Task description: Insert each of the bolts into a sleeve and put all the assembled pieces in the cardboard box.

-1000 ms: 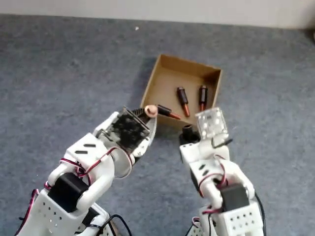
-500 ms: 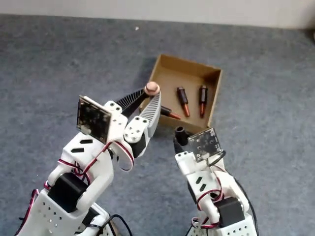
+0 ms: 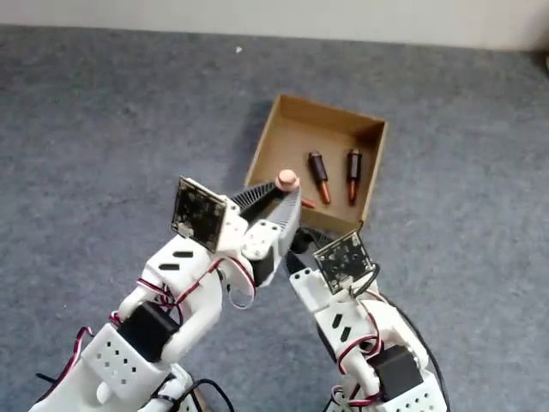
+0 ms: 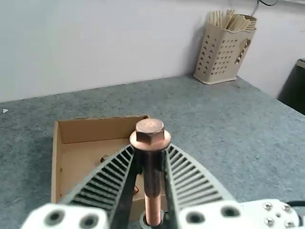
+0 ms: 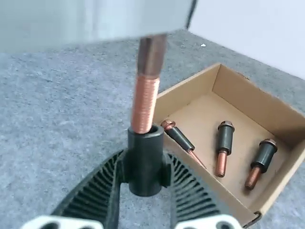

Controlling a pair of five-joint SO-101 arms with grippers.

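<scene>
One worktop [image 3: 103, 129]: grey and carpet-like, carrying everything else.
Two arms: left arm [image 3: 171, 300] and right arm [image 3: 360, 326] stand side by side at the near edge, and both lean toward the box so that their tips meet.
Cardboard box [image 3: 296, 137]: open on top, lying on the worktop beyond the arms, with its near wall just beside the meeting point.
Holder [image 4: 224, 47]: beige and perforated, full of sticks, standing well apart by the wall.
Left jaws: clamped on the bolt's shank just under the head.
Right jaws: clamped around the sleeve's body from both sides.
Three assembled pieces: all lie on the box floor. Two [image 3: 318, 176] [image 3: 352, 174] are side by side near the middle. The third [image 5: 181, 140] is nearer the wall closest to the arms.
Sleeve [image 5: 144, 160]: black and upright with its mouth up, held above the worktop just outside the box.
Bolt [image 4: 150, 136]: copper-coloured, upright with the hex head on top. Its threaded tip sits in the sleeve's mouth, and most of the thread is exposed.
</scene>
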